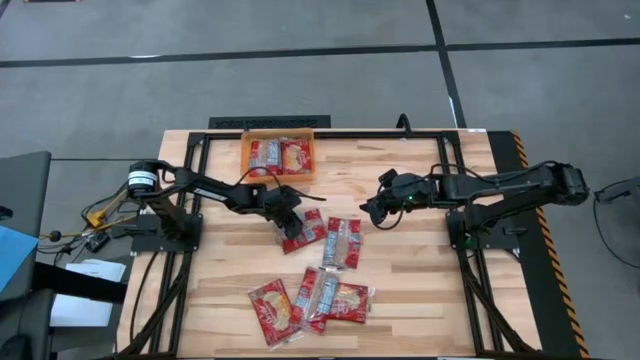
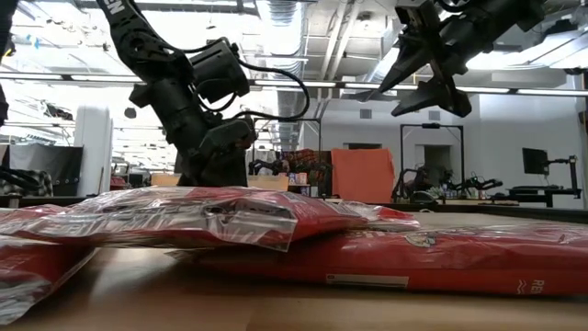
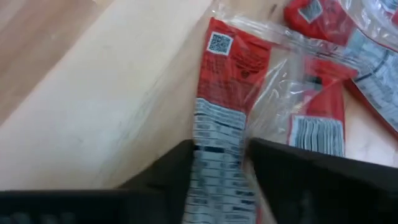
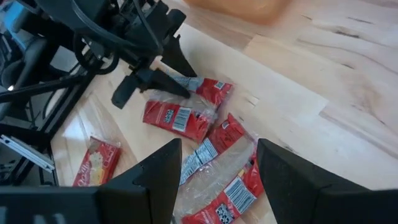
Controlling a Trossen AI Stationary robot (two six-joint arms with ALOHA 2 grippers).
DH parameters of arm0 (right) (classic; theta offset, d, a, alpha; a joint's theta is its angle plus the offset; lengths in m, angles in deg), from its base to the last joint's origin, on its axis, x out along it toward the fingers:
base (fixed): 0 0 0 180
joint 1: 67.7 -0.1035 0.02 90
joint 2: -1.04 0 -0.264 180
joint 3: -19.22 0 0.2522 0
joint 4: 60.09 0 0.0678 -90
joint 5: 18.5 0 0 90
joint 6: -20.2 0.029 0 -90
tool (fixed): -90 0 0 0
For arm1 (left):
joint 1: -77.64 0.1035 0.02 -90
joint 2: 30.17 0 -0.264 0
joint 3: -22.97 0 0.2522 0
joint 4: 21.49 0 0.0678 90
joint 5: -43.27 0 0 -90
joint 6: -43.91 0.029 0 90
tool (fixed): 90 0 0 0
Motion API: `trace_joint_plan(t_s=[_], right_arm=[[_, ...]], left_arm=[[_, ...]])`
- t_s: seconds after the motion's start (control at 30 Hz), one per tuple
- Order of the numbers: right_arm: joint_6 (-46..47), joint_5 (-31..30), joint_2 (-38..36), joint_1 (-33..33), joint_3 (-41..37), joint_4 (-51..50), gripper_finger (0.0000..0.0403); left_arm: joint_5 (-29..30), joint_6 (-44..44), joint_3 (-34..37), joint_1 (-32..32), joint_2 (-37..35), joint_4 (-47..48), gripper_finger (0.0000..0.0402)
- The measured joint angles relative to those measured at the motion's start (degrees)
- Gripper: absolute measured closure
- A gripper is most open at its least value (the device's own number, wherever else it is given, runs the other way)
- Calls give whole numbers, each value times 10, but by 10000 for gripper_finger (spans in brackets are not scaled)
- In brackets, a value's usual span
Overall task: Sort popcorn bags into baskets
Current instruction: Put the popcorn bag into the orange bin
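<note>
Several red popcorn bags lie flat on the wooden table: one under my left gripper, one beside it, and a cluster near the front edge. The orange basket stands at the far edge with two bags side by side in it. My left gripper is down at the table, closing on the first bag. My right gripper is open and empty, raised well above the table, right of the two middle bags. My left gripper has the bag's end with the silver-grey printed panel between its two fingers. The fingers come from above, slanting down, and lie along the bag. The bag lies on the table, and its clear wrapper is crumpled beside one finger.
Black frame rails run along the table's left, right and far sides. Bare wood lies right of the bags and between the basket and my right arm.
</note>
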Motion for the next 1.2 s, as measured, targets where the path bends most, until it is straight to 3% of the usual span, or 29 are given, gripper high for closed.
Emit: trace_joint_plan(t_s=[0.1,0.17,0.37,0.7,0.97,1.2], right_arm=[[0,0,0,0,0,-11,172],[0,0,0,0,0,-17,172],[12,0,0,2,0,-8,172],[15,-9,2,12,0,15,172],[16,2,52,32,0,133,172],[16,2,101,36,0,275,172]], left_arm=[[-26,-6,2,2,3,-15,353],[-33,-35,3,0,4,-21,385],[-32,-122,9,2,-27,-60,399],[27,-176,7,23,-134,-76,401],[102,-223,6,25,-220,-87,401],[211,-242,6,33,-287,-85,401]])
